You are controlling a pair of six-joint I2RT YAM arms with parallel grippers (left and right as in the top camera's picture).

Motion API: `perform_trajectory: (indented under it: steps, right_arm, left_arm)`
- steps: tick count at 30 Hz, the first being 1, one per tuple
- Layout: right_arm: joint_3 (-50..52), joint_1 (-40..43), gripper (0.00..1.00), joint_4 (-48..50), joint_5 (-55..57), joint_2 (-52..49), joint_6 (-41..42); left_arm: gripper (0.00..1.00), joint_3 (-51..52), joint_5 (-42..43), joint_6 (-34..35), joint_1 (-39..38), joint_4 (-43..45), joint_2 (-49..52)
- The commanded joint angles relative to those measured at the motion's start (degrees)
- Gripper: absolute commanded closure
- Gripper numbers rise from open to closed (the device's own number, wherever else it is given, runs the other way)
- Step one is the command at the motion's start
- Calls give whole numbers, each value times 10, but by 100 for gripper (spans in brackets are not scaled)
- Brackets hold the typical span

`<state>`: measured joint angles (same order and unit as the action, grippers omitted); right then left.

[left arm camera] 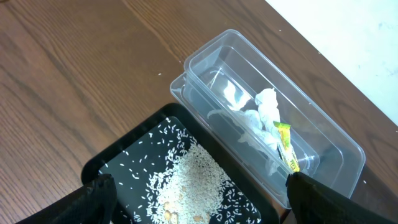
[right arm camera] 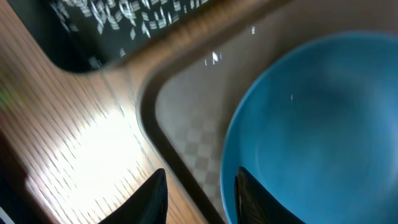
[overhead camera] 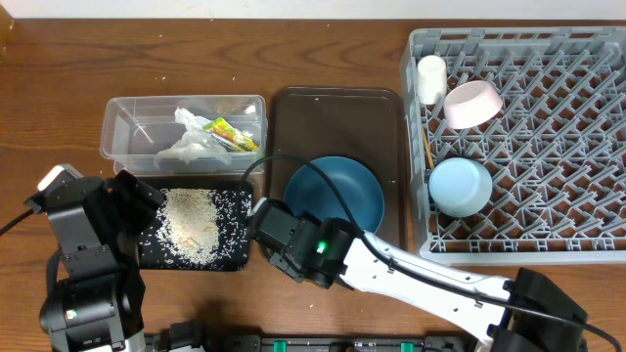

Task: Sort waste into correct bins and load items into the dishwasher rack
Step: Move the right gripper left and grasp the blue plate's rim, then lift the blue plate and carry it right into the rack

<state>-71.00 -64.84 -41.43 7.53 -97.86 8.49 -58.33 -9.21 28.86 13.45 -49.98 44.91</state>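
We see our right pincer (right arm camera: pixel 200 183) with fingers apart astride the rim of the large dark blue bowl (right arm camera: pixel 323 124) on the brown serving tray (right arm camera: pixel 186 106), the rice-strewn black tray (right arm camera: pixel 74 46) beyond.

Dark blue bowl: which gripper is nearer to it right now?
Right. The right gripper is at the rim of the bowl, one finger on each side. The left gripper hangs open over the black tray, off to the side.
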Motion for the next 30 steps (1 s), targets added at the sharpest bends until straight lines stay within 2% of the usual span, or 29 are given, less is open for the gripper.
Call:
perform_trajectory:
  steps: [1,11,12,15,17,23,30]
  right_arm:
    - [7,0,66,0,11,-19,0]
    - [7,1,65,3,51,-99,0]
    - [7,0,68,4,51,-102,0]
    - [7,-2,89,7,51,-106,0]
    - [5,-2,98,7,51,-101,0]
    - [-34,0,99,4,49,-43,22]
    - [-91,61,99,-17,33,116,37]
  left_arm:
    - [11,-8,-5,-3,3,-2,0]
    - [11,-8,-5,-3,3,-2,0]
    - [11,-8,-5,-3,3,-2,0]
    - [11,-8,-5,-3,3,-2,0]
    - [11,-8,-5,-3,3,-2,0]
    - [10,-8,-5,-3,3,-2,0]
    - [10,-8,-5,-3,3,-2,0]
